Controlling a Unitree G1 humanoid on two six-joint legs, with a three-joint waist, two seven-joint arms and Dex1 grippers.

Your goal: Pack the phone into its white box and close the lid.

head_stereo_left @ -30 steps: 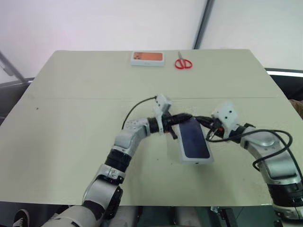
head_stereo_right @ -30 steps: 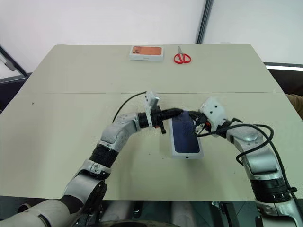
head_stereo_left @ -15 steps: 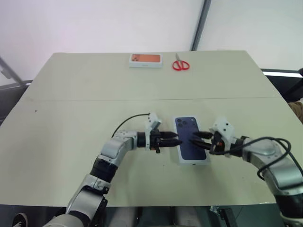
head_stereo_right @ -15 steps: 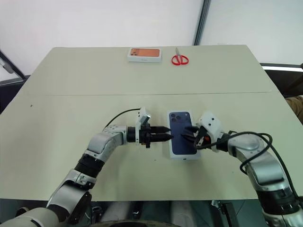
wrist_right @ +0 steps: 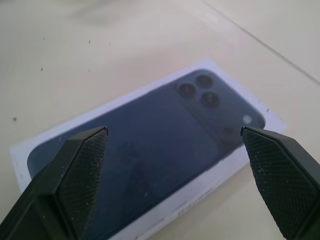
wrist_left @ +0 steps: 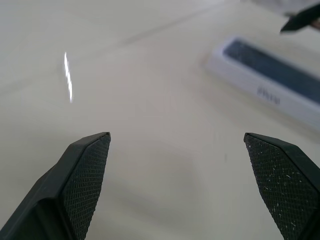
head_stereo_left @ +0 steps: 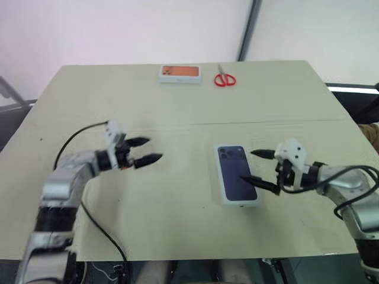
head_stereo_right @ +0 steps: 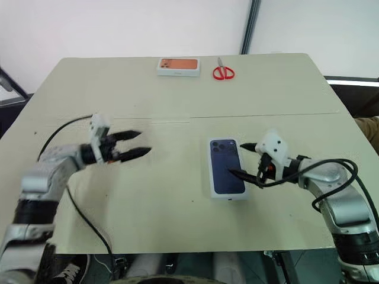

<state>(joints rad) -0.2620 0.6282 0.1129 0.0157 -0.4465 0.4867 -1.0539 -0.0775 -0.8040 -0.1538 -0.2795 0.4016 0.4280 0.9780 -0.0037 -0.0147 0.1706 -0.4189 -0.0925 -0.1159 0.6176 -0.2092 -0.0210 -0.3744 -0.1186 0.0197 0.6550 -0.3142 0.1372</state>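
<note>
Both eye views are looking down from high over the table (head_stereo_left: 177, 201). Both wrist views are sitting close, sharing the lid (wrist_right: 150, 150).

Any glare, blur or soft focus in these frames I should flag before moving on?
Left wrist view: a bright streak of glare on the table, and the lid looks soft and smeared. Right wrist view: the lid's dark print is fairly crisp, with faint sheen. Head views: even lighting, soft shadows under the left gripper and right gripper.
</note>
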